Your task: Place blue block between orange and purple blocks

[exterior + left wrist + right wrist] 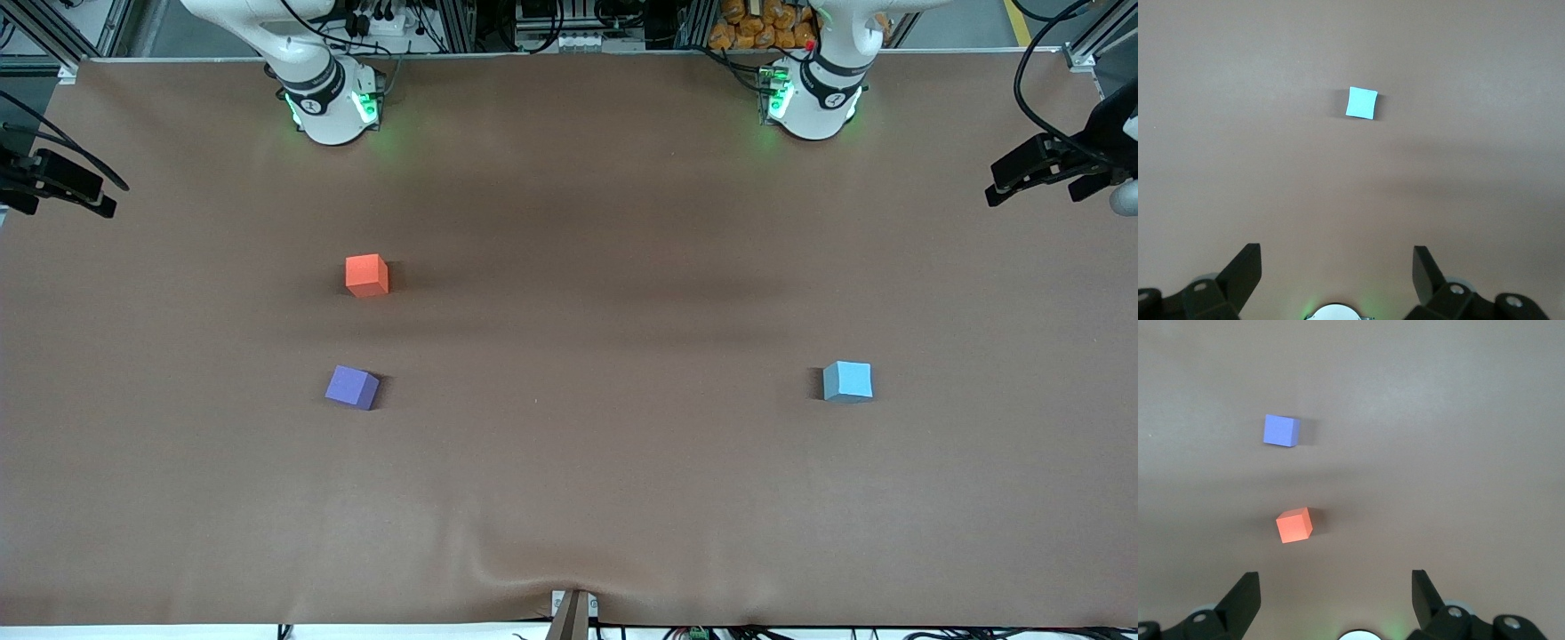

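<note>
The small light sky-blue matte cube sat alone toward the left arm's end of the brown paper-covered table, well apart from the bright orange-red matte cube and the violet-purple matte cube, which lay toward the right arm's end, the purple one nearer the front camera. The left gripper hung high over the table with its fingers spread wide and empty; the right gripper hung likewise spread over the orange and purple pair. The pick probably suited the left arm: descend squarely over the blue cube, align the fingers with two flat faces, and close gently. The paper showed a wrinkle at its near edge; aluminium framing and cables lined the room.
</note>
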You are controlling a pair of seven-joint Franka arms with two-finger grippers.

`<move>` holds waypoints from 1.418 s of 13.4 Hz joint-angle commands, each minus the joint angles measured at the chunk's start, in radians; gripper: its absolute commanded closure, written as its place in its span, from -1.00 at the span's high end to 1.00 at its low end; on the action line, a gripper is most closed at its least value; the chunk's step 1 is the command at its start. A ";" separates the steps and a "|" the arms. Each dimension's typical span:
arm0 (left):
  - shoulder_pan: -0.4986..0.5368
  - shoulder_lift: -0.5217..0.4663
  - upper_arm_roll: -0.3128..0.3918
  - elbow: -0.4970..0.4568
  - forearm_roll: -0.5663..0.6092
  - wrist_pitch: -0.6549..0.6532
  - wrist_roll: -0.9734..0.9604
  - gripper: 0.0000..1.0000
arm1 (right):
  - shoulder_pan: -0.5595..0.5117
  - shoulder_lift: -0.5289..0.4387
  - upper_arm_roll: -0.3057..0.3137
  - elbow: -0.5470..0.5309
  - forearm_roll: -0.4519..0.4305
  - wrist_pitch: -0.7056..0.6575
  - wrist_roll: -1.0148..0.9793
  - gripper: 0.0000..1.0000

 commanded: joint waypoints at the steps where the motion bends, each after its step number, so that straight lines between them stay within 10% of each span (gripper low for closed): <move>1: -0.005 0.012 -0.006 0.029 0.022 -0.017 0.005 1.00 | 0.011 0.006 0.007 0.022 -0.037 -0.017 0.001 1.00; 19: 0.008 0.018 -0.004 0.033 0.012 -0.003 0.010 1.00 | 0.010 0.006 0.007 0.025 -0.037 -0.019 0.001 1.00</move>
